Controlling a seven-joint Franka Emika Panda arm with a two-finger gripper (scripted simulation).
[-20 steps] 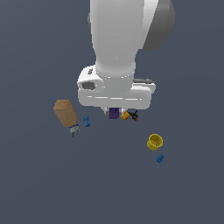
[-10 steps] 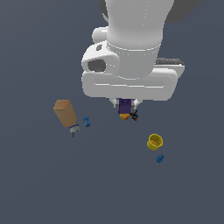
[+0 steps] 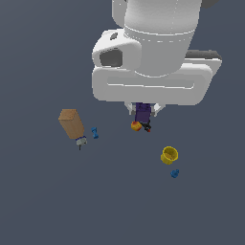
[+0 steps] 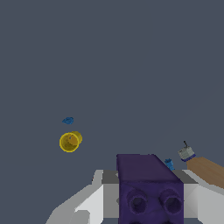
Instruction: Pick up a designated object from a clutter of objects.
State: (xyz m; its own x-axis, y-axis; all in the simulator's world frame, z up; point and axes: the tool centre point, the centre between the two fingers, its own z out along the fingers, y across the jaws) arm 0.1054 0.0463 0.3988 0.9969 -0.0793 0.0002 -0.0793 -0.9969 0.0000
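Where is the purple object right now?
The purple object is clamped in the gripper under the arm's white hand, mid-frame in the exterior view, just above the orange-and-black piece and upper left of the yellow cup.

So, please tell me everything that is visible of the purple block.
The purple block is dark purple and matte, like plastic, box-shaped, with two round sockets on the face toward the wrist camera. It sits between the white fingers of the tool, which appear shut on it. In the exterior view it hangs under the arm, just above the orange-and-black piece.
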